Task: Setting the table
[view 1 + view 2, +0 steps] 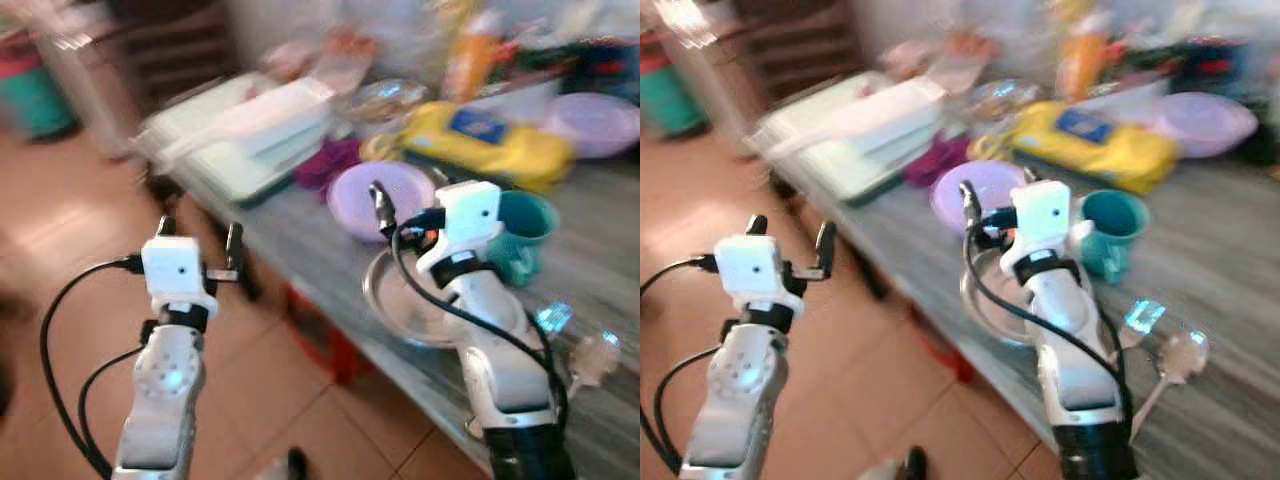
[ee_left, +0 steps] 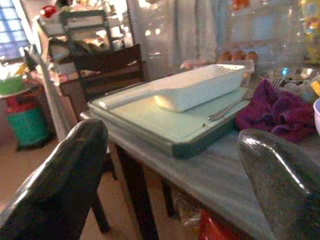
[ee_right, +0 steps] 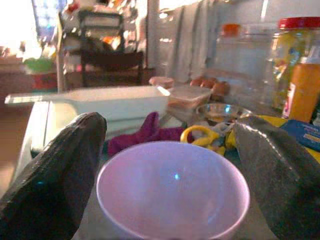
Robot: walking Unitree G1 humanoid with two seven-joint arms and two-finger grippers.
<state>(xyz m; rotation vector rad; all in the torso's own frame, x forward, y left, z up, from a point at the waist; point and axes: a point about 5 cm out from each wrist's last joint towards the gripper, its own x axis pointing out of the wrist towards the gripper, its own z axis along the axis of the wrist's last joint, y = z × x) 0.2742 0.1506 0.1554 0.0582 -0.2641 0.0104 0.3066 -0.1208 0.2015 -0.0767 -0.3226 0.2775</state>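
A lilac bowl (image 1: 385,195) stands on the grey table (image 1: 300,250) near its front edge, and in the right wrist view the bowl (image 3: 172,185) sits just ahead, between the two fingers. My right gripper (image 1: 408,195) hovers open right before it, above a steel plate (image 1: 420,300). A teal mug (image 1: 525,235) stands to the right of the gripper. Two pieces of cutlery (image 1: 575,335) are near the front edge. My left gripper (image 1: 200,235) is open and empty, held over the floor in front of the table's left end.
A pale green tray (image 2: 165,127) holding a long white container (image 2: 195,90) fills the table's left end, with a purple cloth (image 1: 325,165) beside it. A yellow pack (image 1: 490,140), a lilac plate (image 1: 600,120) and jars stand behind. A teal bin (image 1: 40,95) stands far left.
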